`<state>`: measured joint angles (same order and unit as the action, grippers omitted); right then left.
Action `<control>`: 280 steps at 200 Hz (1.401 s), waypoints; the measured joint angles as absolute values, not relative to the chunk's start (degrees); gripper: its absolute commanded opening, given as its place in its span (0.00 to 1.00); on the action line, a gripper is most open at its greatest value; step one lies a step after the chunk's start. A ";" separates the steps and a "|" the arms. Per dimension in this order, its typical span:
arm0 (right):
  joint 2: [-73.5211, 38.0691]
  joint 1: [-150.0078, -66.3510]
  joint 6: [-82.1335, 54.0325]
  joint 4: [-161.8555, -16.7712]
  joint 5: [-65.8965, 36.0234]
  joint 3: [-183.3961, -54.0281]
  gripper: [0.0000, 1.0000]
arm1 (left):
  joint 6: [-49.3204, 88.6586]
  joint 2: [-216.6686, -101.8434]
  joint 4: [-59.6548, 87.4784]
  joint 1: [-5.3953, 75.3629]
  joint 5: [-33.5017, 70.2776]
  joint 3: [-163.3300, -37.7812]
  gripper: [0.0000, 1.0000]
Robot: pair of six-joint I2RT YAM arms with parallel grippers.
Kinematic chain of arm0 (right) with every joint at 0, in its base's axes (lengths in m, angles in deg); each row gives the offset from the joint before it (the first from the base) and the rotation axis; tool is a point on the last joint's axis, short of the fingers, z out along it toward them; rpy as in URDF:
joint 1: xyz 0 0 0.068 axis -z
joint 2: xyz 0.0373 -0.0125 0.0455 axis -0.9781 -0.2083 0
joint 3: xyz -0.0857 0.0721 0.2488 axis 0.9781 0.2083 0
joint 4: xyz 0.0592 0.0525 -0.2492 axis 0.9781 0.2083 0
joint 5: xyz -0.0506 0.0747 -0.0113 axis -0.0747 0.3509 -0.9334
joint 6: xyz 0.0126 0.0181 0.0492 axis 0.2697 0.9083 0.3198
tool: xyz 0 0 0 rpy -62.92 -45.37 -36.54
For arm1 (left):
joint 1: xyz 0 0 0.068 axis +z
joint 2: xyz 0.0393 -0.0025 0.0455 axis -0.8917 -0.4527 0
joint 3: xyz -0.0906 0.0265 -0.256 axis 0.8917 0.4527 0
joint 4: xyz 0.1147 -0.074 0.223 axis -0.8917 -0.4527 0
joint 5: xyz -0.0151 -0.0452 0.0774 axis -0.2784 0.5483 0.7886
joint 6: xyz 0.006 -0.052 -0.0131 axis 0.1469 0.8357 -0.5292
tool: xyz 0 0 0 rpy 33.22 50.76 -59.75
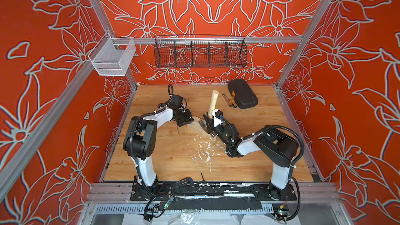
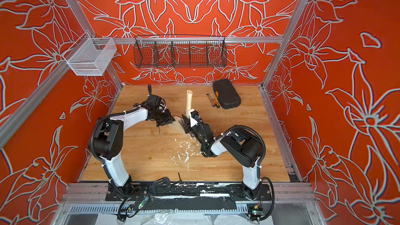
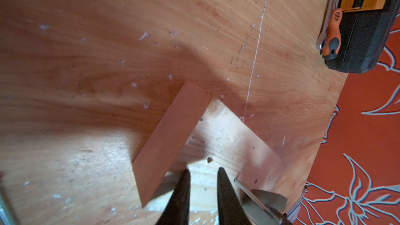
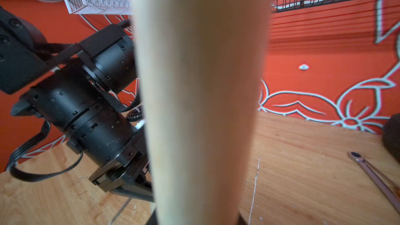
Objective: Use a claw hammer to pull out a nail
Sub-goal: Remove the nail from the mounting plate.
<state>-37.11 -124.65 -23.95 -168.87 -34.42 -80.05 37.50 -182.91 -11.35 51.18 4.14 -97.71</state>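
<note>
Seemingly mid-pry: grey-headed, pale-wood-handled claw hammer (image 1: 212, 101) standing over pale wooden block (image 3: 227, 139), right gripper (image 1: 208, 123) clamped on its handle; left gripper (image 3: 203, 169), fingers apart, resting on block. Next: rock handle over, block pinned.

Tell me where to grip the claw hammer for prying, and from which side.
Claw hammer: probably high on the bare wooden handle, beyond where the right gripper holds. That end rises free above the table, so close across it from the robot's side.

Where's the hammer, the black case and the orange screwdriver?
claw hammer (image 1: 212, 102), in a top view, on its wooden handle.
black case (image 1: 242, 93), in a top view, on its lid.
orange-handled screwdriver (image 3: 333, 31), left wrist view, on its handle.
</note>
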 measured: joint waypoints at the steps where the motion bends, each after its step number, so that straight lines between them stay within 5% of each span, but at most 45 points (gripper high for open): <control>1: -37.11 -124.67 -23.97 -168.89 -34.44 -80.02 0.00 | 37.54 -182.91 -11.31 51.18 4.12 -97.71 0.24; 157: -36.32 -128.70 -28.25 -171.39 -41.55 -77.62 0.00 | 38.96 -183.42 -5.69 51.14 2.17 -96.01 0.24; 280: -34.44 -128.06 -30.46 -145.59 -40.74 -90.43 0.00 | 38.94 -182.94 -3.94 51.14 2.02 -94.76 0.24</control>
